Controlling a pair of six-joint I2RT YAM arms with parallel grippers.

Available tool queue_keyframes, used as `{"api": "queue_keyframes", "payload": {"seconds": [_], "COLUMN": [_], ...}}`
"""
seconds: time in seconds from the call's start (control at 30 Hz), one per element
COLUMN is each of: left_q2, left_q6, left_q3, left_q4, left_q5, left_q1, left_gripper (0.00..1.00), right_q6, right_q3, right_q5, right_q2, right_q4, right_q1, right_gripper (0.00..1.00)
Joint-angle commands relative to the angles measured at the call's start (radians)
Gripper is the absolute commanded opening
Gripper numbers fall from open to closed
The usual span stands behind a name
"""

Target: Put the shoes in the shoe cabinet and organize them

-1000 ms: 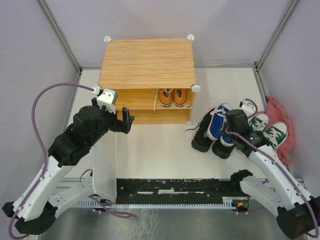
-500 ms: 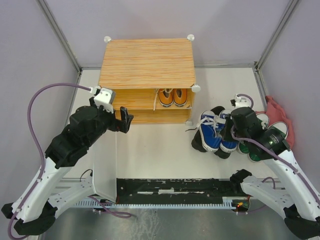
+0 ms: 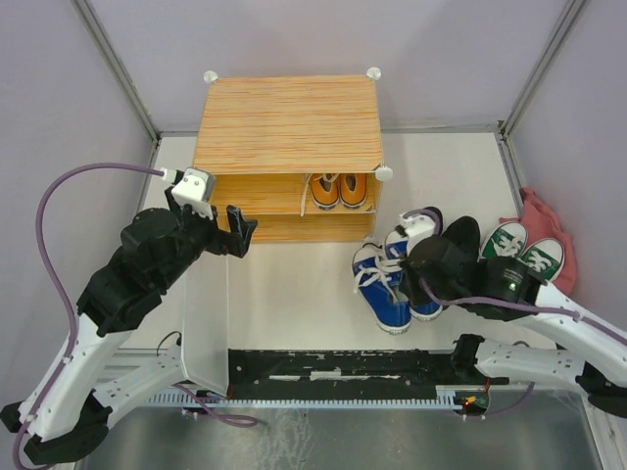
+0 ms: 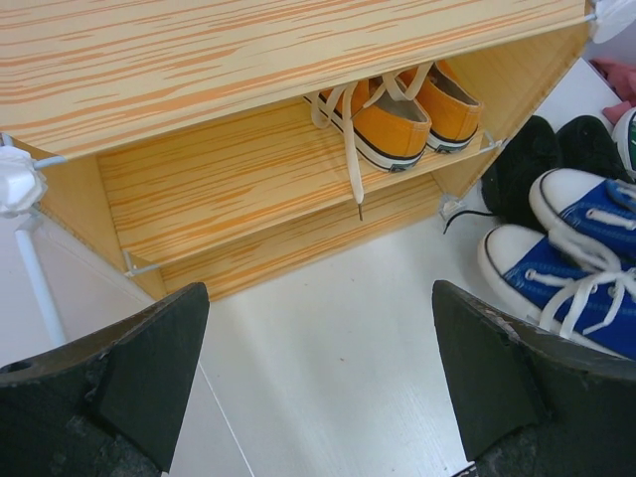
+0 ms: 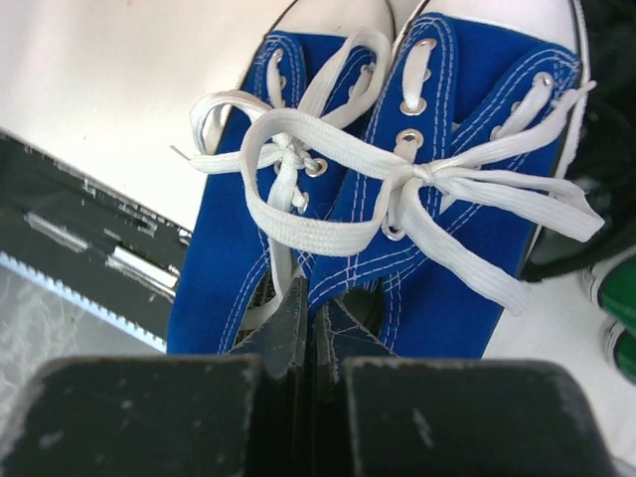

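In front of the cabinet (image 3: 287,122), towards its right, blue shoes (image 3: 390,286) pinched together at their inner edges by the closed right gripper (image 5: 306,320), left gripper (image 4: 318,318) wide open facing the cabinet's open front, orange shoes (image 3: 339,189) on the right end of the inner shelf (image 4: 229,174), black boots (image 3: 462,233) and green shoes (image 3: 524,253) just beside the blue pair.

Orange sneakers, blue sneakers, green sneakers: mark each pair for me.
orange sneakers (image 3: 325,191), top view, left shoe's upper.
blue sneakers (image 5: 475,78), right wrist view, right shoe's blue canvas.
green sneakers (image 3: 540,257), top view, right shoe's laces.
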Motion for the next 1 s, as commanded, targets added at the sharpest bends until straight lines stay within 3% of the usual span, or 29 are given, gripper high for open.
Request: {"api": "queue_keyframes", "payload": {"seconds": [0.0,0.17,0.6,0.7,0.83,0.97], "left_q2": [-0.004,-0.010,-0.023,-0.031,-0.033,-0.033], "left_q6": [-0.008,-0.008,0.004,0.009,0.012,0.018], "left_q3": [0.042,0.052,0.030,0.016,-0.006,-0.022], "left_q4": [0.015,0.003,0.004,0.004,0.005,0.010], "left_q5": [-0.017,-0.029,-0.029,-0.035,-0.041,-0.037], "left_q1": [0.003,0.002,0.002,0.002,0.002,0.002], "left_gripper": [0.99,0.99,0.99,0.99,0.99,0.99], "right_q6": [0.006,0.012,-0.117,-0.049,0.005,0.013], "right_q3": [0.131,0.202,-0.124,-0.183,-0.205,-0.187], "right_q5": [0.096,0.162,0.376,0.393,0.408,0.389], "right_q2": [0.119,0.271,0.454,0.542,0.615,0.583], "right_q4": [0.163,0.225,0.931,0.986,0.965,0.881], "right_q1": [0.223,0.405,0.391,0.372,0.366,0.367], "right_gripper": [0.02,0.02,0.04,0.35,0.63,0.70]}}
